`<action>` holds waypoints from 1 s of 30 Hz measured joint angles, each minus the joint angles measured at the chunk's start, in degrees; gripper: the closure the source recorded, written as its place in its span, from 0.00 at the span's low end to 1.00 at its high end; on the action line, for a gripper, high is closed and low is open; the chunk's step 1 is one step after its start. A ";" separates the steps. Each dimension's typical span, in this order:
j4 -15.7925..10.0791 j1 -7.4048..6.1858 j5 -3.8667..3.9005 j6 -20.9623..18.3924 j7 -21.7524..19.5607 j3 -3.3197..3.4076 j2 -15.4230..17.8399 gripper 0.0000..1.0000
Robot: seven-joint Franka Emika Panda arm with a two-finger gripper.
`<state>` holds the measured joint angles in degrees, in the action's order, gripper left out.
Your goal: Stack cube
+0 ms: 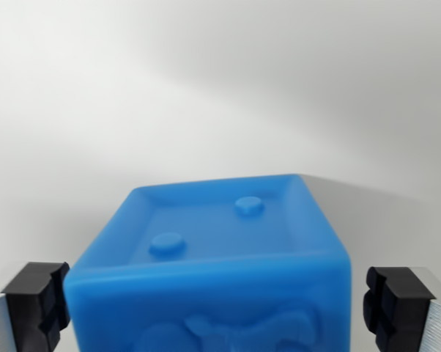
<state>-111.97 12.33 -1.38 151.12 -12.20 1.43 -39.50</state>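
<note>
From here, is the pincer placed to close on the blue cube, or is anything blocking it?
Probably yes. The pincer is open, with one black finger pad on each side of the blue cube. The left pad sits almost against it; a narrow gap shows at the right. Nothing blocks it.

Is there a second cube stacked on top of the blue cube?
No, the top face of the blue cube carries only its two raised studs, and nothing rests on it.

No readable text, label, brand or number appears anywhere in the wrist view. The blue cube point(209, 257) bears only moulded relief: two round raised dots on its recessed top face and a partly visible embossed shape on its front face, cropped by the frame's lower edge.
</note>
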 joint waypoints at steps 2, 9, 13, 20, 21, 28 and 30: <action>0.09 0.02 0.00 0.18 0.00 -0.02 -0.26 0.00; 0.21 0.06 0.00 0.38 0.01 -0.05 -0.55 1.00; 0.23 0.06 0.00 0.39 0.01 -0.06 -0.55 1.00; 0.23 0.07 0.00 0.39 0.01 -0.06 -0.55 1.00; 0.23 0.07 0.00 0.39 0.01 -0.06 -0.55 1.00; 0.25 0.08 0.00 0.39 0.01 -0.07 -0.54 1.00; 0.26 0.09 0.00 0.39 0.01 -0.07 -0.54 1.00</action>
<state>-111.72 12.43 -1.38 151.50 -12.19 1.36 -40.04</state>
